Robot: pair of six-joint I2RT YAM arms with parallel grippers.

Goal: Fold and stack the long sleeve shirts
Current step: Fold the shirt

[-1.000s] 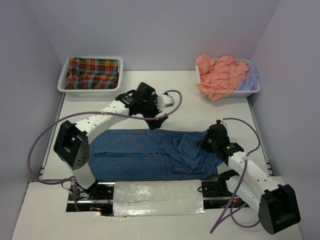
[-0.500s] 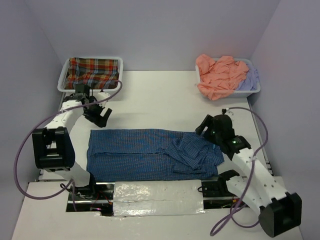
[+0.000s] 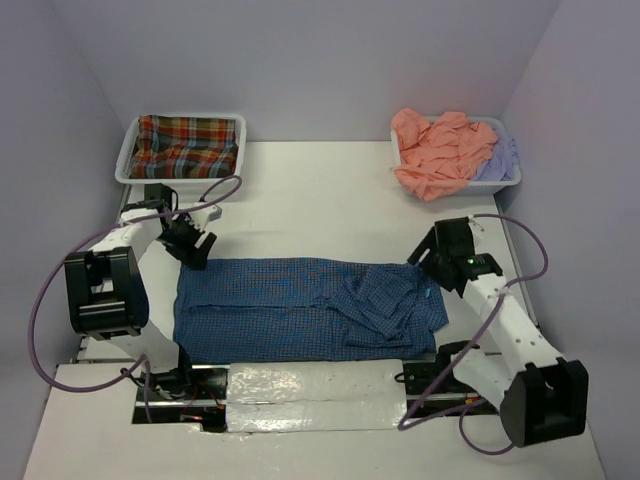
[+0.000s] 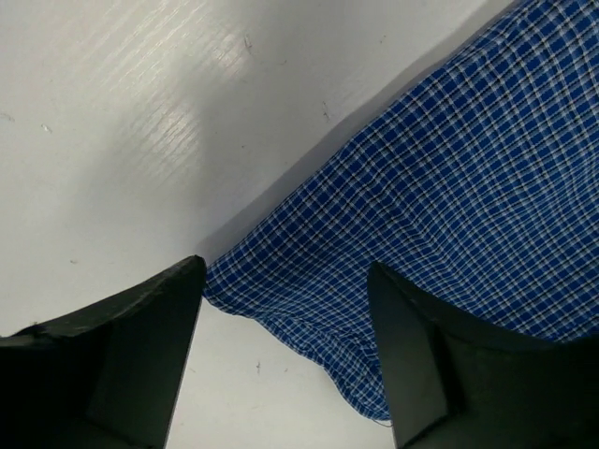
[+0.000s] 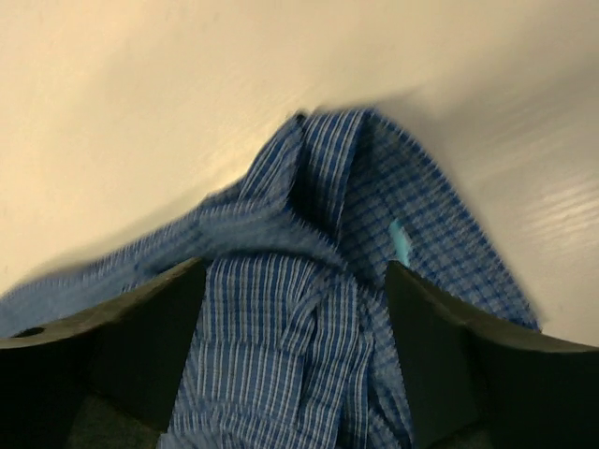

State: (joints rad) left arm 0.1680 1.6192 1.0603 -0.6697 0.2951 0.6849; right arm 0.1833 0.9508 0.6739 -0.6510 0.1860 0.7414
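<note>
The blue shirt (image 3: 300,310) lay flat on the white table (image 3: 330,200), close to the near edge, just in front of the two arms. Its long side ran from left to right across the table. The left end was smooth and had a straight edge. The right end was rumpled, with folds of cloth heaped on top of each other. A small pale blue tag (image 3: 428,293) showed at that right end.

The left gripper (image 3: 188,243) hung over the far left corner of the blue shirt. Its fingers were spread wide and held nothing. In the left wrist view, the corner of the blue shirt (image 4: 449,187) poked out between the two dark fingers (image 4: 131,346). I could not tell if the fingers touched the cloth or the table.

The right gripper (image 3: 430,262) hung over the far right end of the shirt. Its fingers were spread wide too, and they held nothing. In the right wrist view, a pointed fold of the blue shirt (image 5: 309,215) stuck up between the fingers (image 5: 140,346), and the pale blue tag (image 5: 398,241) sat next to the right finger. That view was a bit blurry.

At the far left of the table, a white tray (image 3: 127,165) held the red-green plaid shirt (image 3: 185,145). At the far right, another white tray (image 3: 510,183) held the salmon orange shirt (image 3: 435,150), all crumpled, and the pale lavender shirt (image 3: 497,160) beside it. Both trays were well apart from the blue shirt.
</note>
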